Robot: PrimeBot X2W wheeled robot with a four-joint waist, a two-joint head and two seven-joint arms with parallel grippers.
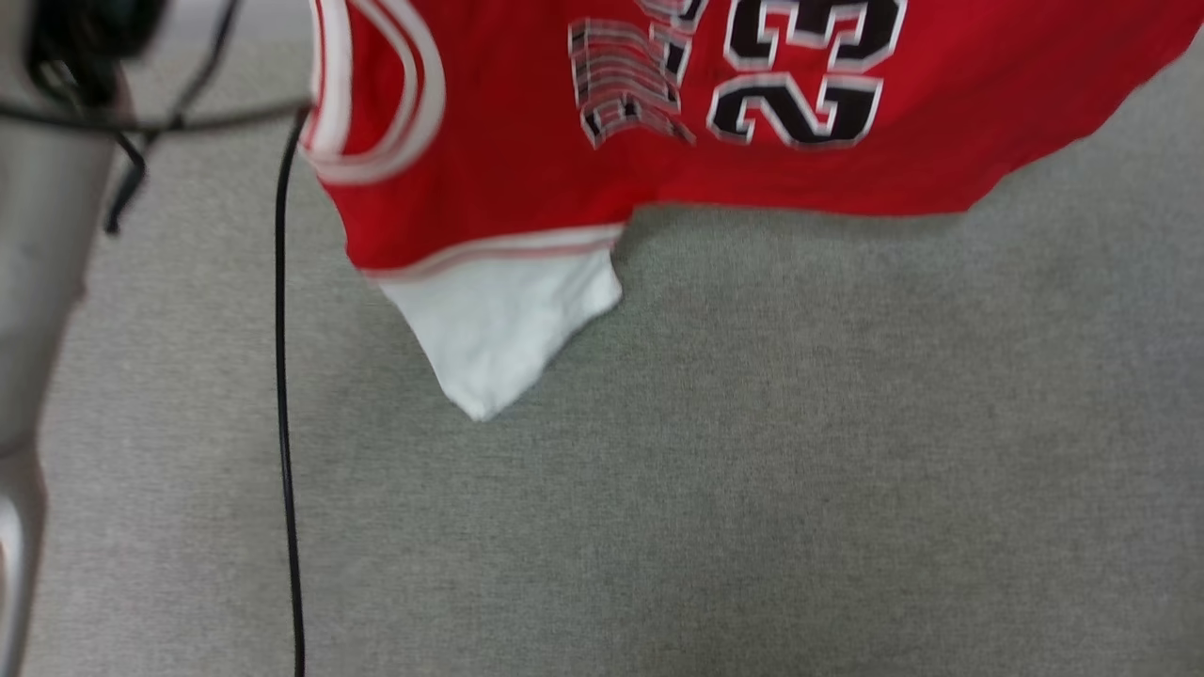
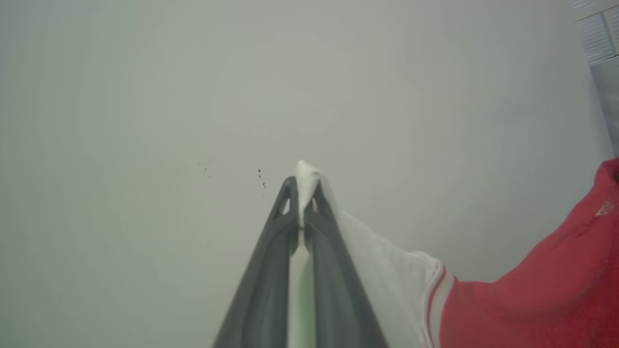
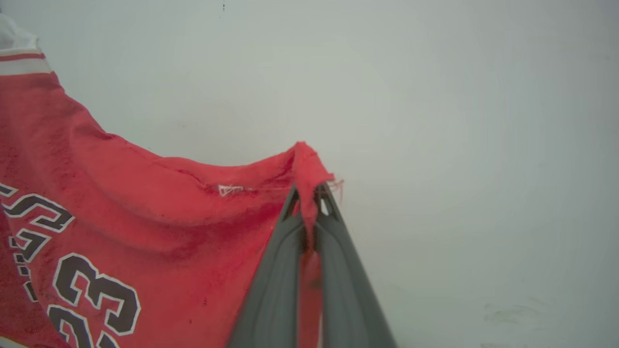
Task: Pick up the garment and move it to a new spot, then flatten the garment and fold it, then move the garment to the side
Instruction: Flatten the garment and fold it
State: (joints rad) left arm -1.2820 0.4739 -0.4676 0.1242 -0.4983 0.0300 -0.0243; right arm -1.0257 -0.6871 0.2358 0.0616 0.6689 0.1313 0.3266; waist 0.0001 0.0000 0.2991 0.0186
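Note:
The red garment (image 1: 527, 160) hangs in the air across the top of the head view, black "23" lettering facing me and one white sleeve (image 1: 499, 329) drooping toward the grey surface. In the left wrist view my left gripper (image 2: 302, 191) is shut on the tip of the other white sleeve (image 2: 377, 261), the red body (image 2: 546, 290) stretching away to the right. In the right wrist view my right gripper (image 3: 309, 193) is shut on a pinched red corner of the garment (image 3: 145, 208) at its hem, the cloth sagging to the left with the "23" visible.
A grey fabric-like surface (image 1: 752, 489) lies below the hanging shirt. A black cable (image 1: 282, 423) runs down the left of the head view beside a pale blurred arm (image 1: 38, 282). Both wrist views face a plain pale wall (image 2: 145, 96).

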